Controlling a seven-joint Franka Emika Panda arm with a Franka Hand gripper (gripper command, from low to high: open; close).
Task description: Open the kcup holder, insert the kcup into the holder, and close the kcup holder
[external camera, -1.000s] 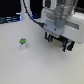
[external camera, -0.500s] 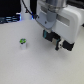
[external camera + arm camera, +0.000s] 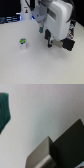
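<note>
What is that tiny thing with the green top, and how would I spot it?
Start at the big white robot arm over the pale table. Towards the exterior view's left, the kcup stands alone on the table. It is a small white pod with a green top, far smaller than everything nearby.

One small pod with a green top sits on the single pale counter. One robot arm reaches over it, and one black box shows beneath the arm.
</note>
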